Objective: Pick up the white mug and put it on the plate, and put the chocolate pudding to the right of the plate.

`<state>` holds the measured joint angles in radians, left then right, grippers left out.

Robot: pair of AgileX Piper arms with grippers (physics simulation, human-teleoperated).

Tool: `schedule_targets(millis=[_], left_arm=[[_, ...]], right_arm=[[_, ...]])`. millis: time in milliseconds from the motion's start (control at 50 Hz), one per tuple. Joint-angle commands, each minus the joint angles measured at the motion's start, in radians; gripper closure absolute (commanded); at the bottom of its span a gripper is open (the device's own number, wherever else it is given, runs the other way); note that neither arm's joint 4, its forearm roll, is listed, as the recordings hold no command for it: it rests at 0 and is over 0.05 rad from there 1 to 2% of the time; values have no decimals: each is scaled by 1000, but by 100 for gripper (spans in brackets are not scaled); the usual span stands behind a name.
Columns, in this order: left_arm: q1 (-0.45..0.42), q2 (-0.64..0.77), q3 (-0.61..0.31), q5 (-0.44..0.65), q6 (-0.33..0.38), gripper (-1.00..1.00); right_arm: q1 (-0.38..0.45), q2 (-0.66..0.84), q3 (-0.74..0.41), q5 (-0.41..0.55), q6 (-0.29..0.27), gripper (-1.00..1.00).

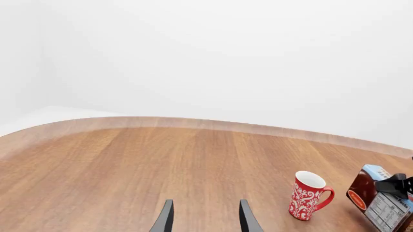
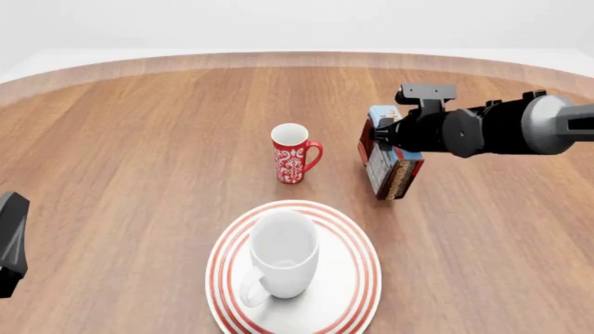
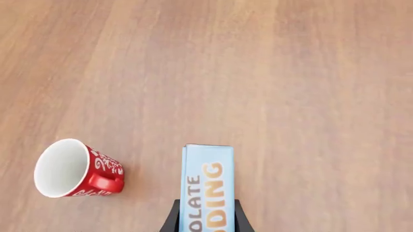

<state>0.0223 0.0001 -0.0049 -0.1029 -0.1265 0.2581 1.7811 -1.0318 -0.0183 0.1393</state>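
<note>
Front view: the white mug (image 2: 281, 256) stood upright on the plate (image 2: 357, 259), its handle toward the near edge of the table (image 2: 139, 139).
Plate: it lay at the near edge, about midway along it.
Chocolate pudding: the carton (image 2: 388, 161) was clamped between my right fingers, tilted, farther from the near edge than the plate and toward the right side of the table; whether its base touched the wood I could not tell.
Right gripper (image 3: 205, 212): clenched on the chocolate pudding, one finger on each narrow side, the blue lettered face showing between them.
Left gripper (image 1: 205, 218): fingers spread apart with nothing between them, over bare wood.
Red mug (image 2: 293, 153): upright near the table's middle, just beyond the plate, handle toward the carton, well clear of it.
</note>
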Motion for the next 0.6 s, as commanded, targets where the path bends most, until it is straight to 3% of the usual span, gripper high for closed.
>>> schedule_targets(millis=[20,600], left_arm=[[1,0,0,0,0,-100],[-5,0,1,0,1,-100]], right_arm=[[-1,-71,4,29,15,100],[-27,-280,140,65,11,100]])
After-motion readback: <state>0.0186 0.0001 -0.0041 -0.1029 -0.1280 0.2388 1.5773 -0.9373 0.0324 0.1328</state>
